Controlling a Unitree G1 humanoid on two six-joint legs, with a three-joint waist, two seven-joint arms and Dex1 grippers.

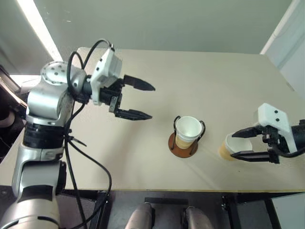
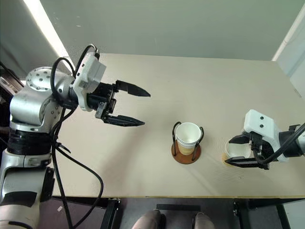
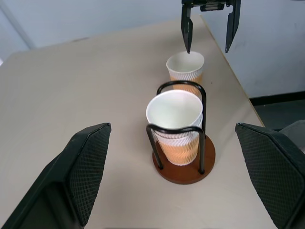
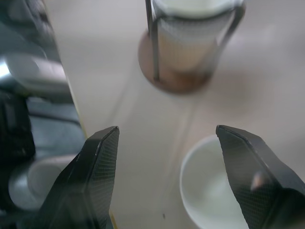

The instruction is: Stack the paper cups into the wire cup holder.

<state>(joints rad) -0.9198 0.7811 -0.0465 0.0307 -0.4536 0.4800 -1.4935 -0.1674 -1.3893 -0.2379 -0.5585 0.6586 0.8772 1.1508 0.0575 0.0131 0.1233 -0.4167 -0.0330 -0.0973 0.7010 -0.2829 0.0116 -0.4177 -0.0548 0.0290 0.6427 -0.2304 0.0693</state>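
Wire cup holder (image 1: pixel 184 143): nested cups seated | loose cup (image 1: pixel 229 147) at 3 o'clock, right gripper (image 1: pixel 242 144) jaws open astride, ungripped | left gripper (image 1: pixel 143 100) jaws wide, empty.

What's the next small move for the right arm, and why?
Probably lower the right pincer around the loose cup and close. Its jaws stand open at the rim without gripping, and the holder already carries stacked cups, so this cup looks like the last.

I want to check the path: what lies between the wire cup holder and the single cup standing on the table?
Only bare table. Both eye views show an open gap between the wire cup holder and the loose cup.
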